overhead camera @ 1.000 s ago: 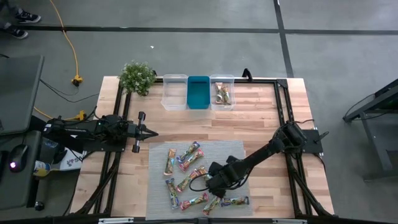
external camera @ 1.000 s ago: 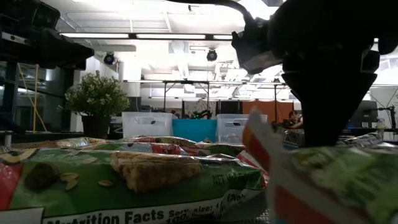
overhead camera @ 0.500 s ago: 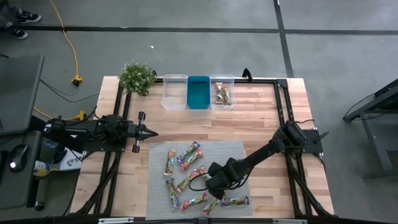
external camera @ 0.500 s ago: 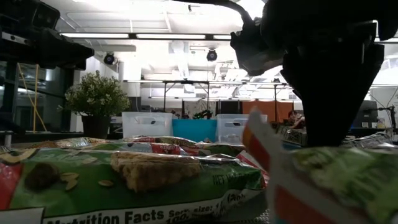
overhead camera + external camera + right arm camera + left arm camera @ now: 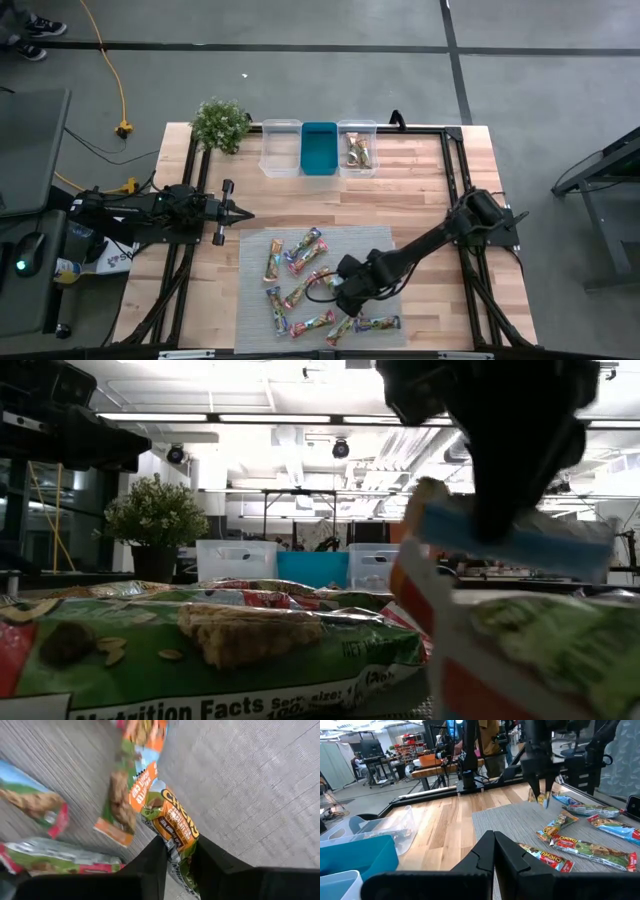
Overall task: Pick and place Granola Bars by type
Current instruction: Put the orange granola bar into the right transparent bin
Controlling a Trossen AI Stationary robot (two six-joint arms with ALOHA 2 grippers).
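Observation:
Several granola bars (image 5: 300,270) lie scattered flat on a grey mat (image 5: 375,245) at the table's near middle. My right gripper (image 5: 345,293) hangs over the mat's right part, shut on one bar with an orange and green wrapper (image 5: 172,822). That bar also shows in the low view (image 5: 520,540) and in the left wrist view (image 5: 540,797). My left gripper (image 5: 493,837) waits shut and level over the table's left side (image 5: 243,213), touching nothing. My right gripper pinches the orange and green bar between its two fingers (image 5: 150,862), on the wrapper's long sides (image 5: 176,847), partway along its length. The fingers come from above, pointing steeply down, and lie across the bar. The bar is lifted clear of the mat, slightly tilted (image 5: 560,550).
Along the far edge stand a clear bin (image 5: 281,147), a teal bin (image 5: 319,148) and a clear bin (image 5: 357,148) with bars in it. A potted plant (image 5: 220,123) stands at the far left. Bare wood lies between mat and bins.
My right gripper has risen straight up from the mat and rolled a little. The orange and green bar has come up with it, lifted clear of the mat. The other bars have stayed where they were.

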